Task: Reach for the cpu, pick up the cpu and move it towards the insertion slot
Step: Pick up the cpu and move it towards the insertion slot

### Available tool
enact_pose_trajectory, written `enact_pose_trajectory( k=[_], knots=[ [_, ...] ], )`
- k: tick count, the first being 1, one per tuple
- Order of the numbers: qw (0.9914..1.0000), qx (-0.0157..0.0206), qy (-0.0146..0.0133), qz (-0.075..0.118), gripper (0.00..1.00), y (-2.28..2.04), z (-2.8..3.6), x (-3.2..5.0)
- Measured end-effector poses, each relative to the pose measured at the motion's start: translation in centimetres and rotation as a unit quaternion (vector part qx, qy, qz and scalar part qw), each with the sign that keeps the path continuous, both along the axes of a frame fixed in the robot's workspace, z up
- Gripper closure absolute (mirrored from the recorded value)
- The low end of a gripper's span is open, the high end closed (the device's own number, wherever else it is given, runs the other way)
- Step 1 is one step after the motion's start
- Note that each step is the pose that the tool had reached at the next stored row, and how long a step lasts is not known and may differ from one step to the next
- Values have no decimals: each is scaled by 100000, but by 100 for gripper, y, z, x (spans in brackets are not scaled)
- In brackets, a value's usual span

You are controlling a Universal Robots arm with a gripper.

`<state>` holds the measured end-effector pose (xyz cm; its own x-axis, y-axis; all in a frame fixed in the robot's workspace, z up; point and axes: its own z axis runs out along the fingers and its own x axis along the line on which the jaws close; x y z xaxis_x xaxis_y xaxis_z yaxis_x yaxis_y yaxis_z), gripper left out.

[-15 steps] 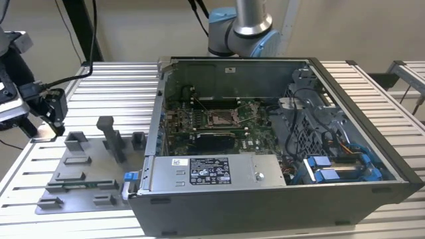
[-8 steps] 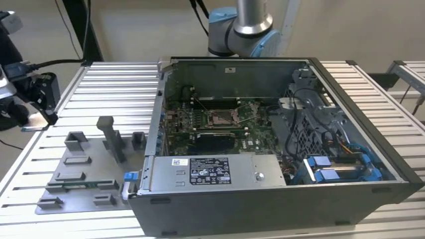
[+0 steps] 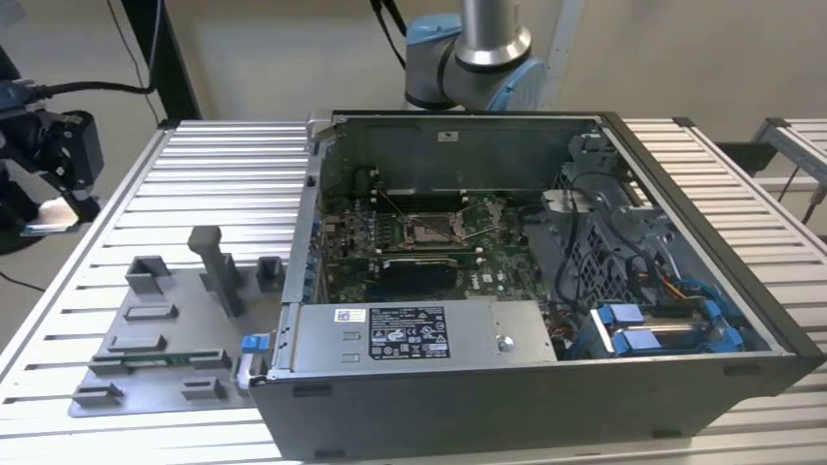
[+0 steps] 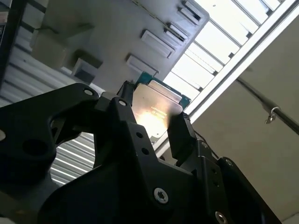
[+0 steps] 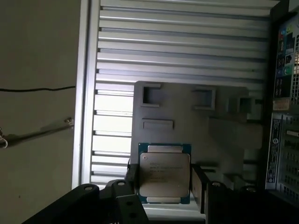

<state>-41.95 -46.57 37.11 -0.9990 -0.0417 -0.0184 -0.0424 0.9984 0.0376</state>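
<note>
my arm (image 3: 485, 48): silver tube, pale-blue joint caps (image 3: 429, 31) | my gripper (image 4: 156, 119): matte black, angular, silver screw heads (image 4: 160, 195) | my fingers (image 4: 183, 135): black blocks

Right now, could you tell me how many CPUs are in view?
1. The cpu is held by the gripper in both wrist views, with the grey fixture plate behind. The insertion slot looks dark-centred and empty.

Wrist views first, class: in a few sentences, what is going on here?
The arm's pincer grips the square chip by two opposite edges, over the grey plate beside the open computer case. The socket on the board inside the case holds no chip yet.
</note>
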Motion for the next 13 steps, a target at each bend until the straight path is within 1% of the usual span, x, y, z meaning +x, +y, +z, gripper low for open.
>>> enact_pose_trajectory(
  k=[10,13],
  knots=[
    [100000,4,-1,-2,100,0,22,0],
    [100000,-2,40,-2,100,0,43,0]
  ],
)
